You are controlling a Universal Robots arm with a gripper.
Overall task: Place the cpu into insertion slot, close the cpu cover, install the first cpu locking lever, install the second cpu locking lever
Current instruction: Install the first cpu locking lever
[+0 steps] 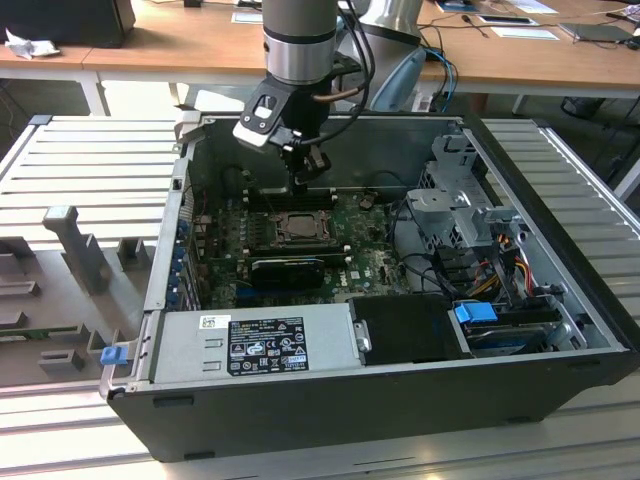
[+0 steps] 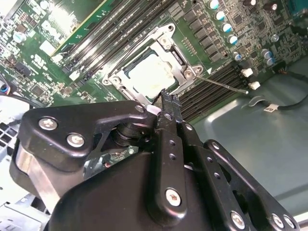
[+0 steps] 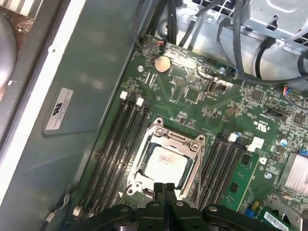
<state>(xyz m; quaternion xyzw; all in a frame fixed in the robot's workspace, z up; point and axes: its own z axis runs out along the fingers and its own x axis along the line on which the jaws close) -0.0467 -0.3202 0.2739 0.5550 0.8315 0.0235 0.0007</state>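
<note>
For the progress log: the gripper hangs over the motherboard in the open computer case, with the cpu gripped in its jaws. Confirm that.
Not quite. The cpu is not in the jaws; the first wrist view shows it seated on the motherboard, framed by the cpu cover. The gripper does hang over the motherboard in the open computer case.

Exterior overlooks case [image 1: 300, 400]; wrist views share cpu [image 2: 153, 76] [image 3: 166, 166]

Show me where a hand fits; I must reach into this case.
Bare: the metal panel beside the memory slots, away from the cpu; the ribbed table flanking the case. Crowded: drive cage and cables at the exterior view's right; around the cpu at the gripper.
</note>
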